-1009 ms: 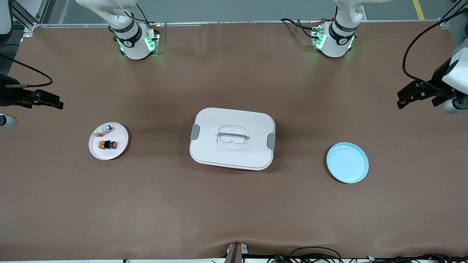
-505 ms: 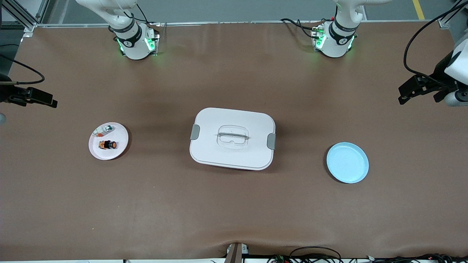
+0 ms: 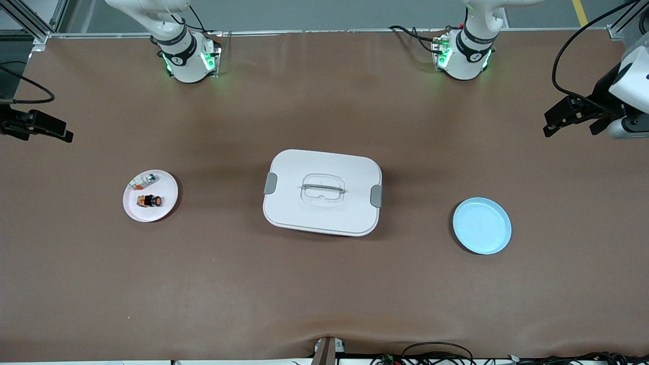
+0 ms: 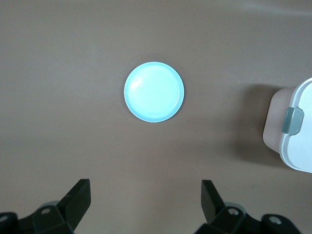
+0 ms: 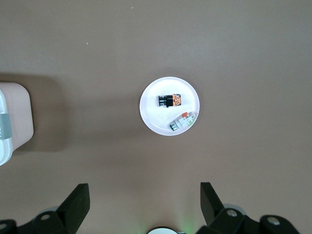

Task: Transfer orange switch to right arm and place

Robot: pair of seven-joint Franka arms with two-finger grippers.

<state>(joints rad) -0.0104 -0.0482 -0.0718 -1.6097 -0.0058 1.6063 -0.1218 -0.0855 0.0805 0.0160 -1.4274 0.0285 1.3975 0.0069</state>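
on the pink plate (image 3: 165,205) toward the right arm's end of the table, the orange switch (image 3: 149,201) lies beside a silver-and-green part (image 3: 147,178), untouched. the right gripper (image 3: 48,129) and left gripper (image 3: 568,117) hang spread wide over the table's ends, both empty. the blue plate (image 3: 481,226) looks like the drop spot.

A white lidded box (image 3: 322,192) with grey side clips and a handle on top sits mid-table. A pale blue plate (image 3: 481,225) lies toward the left arm's end. Toward the right arm's end, a pink plate (image 3: 165,207) carries a small silver-and-green part (image 3: 148,178).
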